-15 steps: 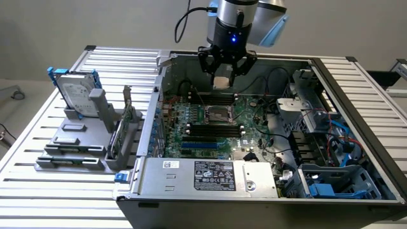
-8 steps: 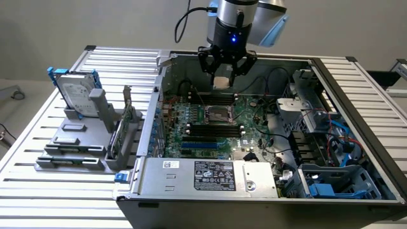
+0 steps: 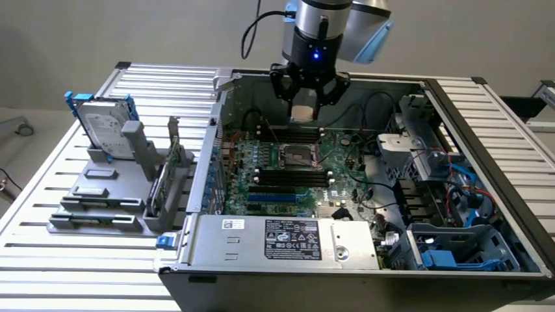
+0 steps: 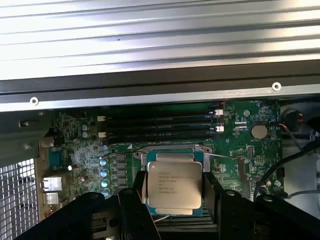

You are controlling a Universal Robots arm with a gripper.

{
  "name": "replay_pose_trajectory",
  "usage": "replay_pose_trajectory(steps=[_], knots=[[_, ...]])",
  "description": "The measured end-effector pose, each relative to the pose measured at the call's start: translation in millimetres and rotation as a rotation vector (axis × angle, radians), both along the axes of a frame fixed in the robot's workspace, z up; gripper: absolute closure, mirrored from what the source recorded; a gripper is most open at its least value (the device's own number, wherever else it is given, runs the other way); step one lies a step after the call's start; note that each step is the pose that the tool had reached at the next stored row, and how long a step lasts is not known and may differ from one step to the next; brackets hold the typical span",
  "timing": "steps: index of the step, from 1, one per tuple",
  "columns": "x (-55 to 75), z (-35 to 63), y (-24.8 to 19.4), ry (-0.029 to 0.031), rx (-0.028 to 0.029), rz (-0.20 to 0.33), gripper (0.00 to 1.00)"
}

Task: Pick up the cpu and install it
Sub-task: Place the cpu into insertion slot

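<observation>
Gripper (image 3: pixel 305 103): your jaws grip the cpu (image 4: pixel 174 186) by 2 opposite edges | cpu: flat between your fingers, clear of the board | under gripper: motherboard socket (image 3: pixel 293 156) inside the open case (image 3: pixel 464 140)

Open computer case (image 3: pixel 347 290), hard drive (image 3: pixel 104 130), slatted table (image 3: pixel 52 266)

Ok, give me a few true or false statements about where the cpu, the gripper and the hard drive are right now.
1. The gripper is closed on the cpu. True.
2. The cpu sits in the socket. False: it hangs in the air above the motherboard.
3. The hard drive stands on a rack outside the computer case, at the exterior view's left. True.
4. The computer case is closed. False: it is open and the motherboard is exposed.
</observation>
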State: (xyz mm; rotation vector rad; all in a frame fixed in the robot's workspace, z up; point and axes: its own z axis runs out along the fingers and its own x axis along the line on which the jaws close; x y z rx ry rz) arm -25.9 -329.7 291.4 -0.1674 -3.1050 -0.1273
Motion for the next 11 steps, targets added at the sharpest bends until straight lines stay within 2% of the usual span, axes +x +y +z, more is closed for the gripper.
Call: replay_pose_trajectory(steps=[11], knots=[[0.0,-8.1,0.0,0.0,0.0001,-0.201,0.45]])
